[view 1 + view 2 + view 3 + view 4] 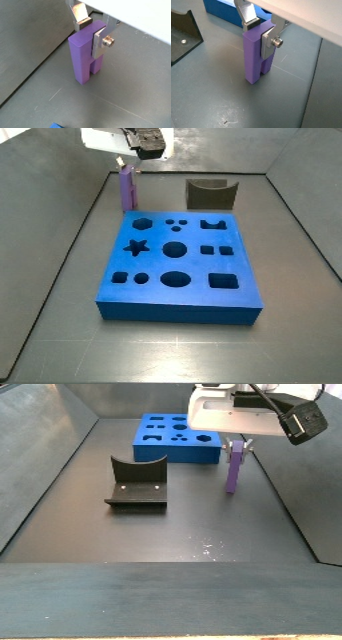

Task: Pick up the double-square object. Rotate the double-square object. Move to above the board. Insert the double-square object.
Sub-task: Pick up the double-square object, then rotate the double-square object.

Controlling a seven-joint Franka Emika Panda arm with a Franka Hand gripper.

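Note:
The double-square object (128,190) is a slim light-purple block with a lengthwise groove, standing upright on the grey floor just beyond the far left corner of the board (174,298). My gripper (130,163) is at the block's top end. In both wrist views the fingers sit on opposite sides of the block (81,60) (254,55), the gripper (91,36) (259,36) shut on it. In a side view the block (233,469) stands under the gripper (238,439), with the blue board (201,452) behind it.
The fixture (210,194) stands beyond the board's far edge, also seen as the fixture (136,484) and at a wrist view's edge (181,35). Grey walls enclose the floor; the block stands close to one wall. A board corner (221,10) lies beside the block.

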